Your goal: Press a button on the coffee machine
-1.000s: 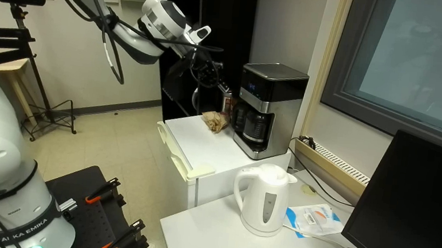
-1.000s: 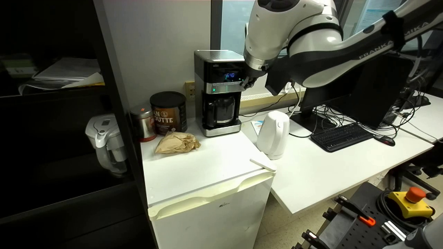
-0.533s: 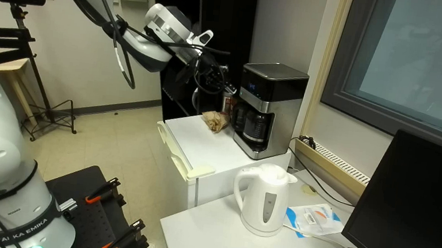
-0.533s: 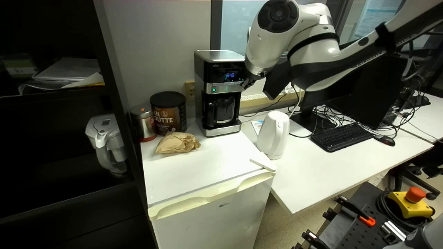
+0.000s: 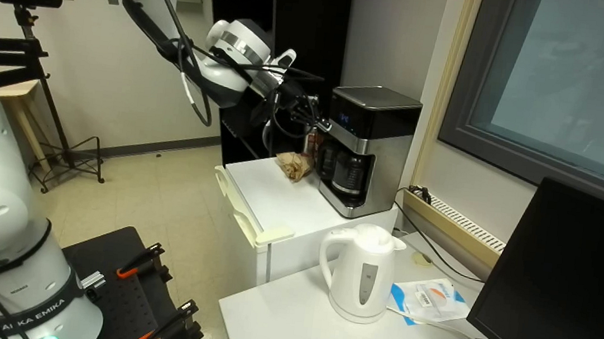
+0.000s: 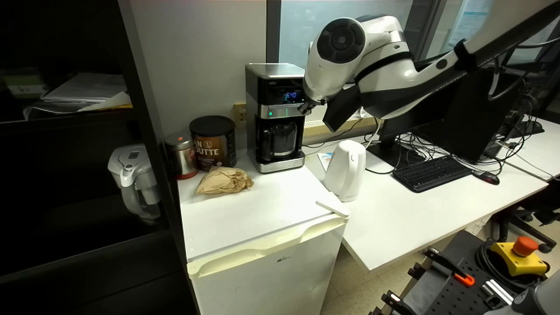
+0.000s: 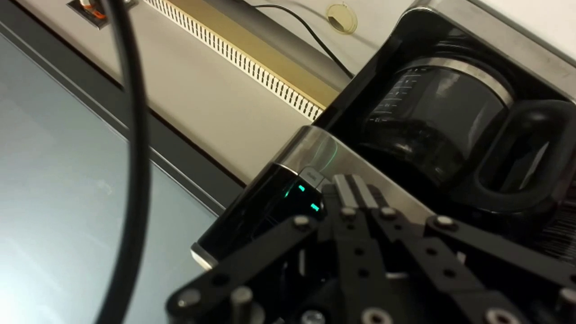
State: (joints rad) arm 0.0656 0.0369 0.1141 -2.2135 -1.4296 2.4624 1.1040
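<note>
The coffee machine stands on the white mini fridge, boxy, black and silver, with a dark carafe. In an exterior view its lit clock display and green-lit button show. My gripper is at the machine's front, at the height of its silver button band. In the wrist view the gripper is shut and empty, its fingertips over the band beside a grey button. The fingers hide the neighbouring buttons. I cannot tell whether the tips touch the band.
A white kettle stands on the desk beside the fridge. A paper bag, a coffee can and a silver canister are left of the machine in that exterior view. A monitor stands on the desk.
My shut gripper has moved closer to the machine's front: rightward and down in an exterior view, slightly left across the button band in an exterior view. The machine has not moved.
</note>
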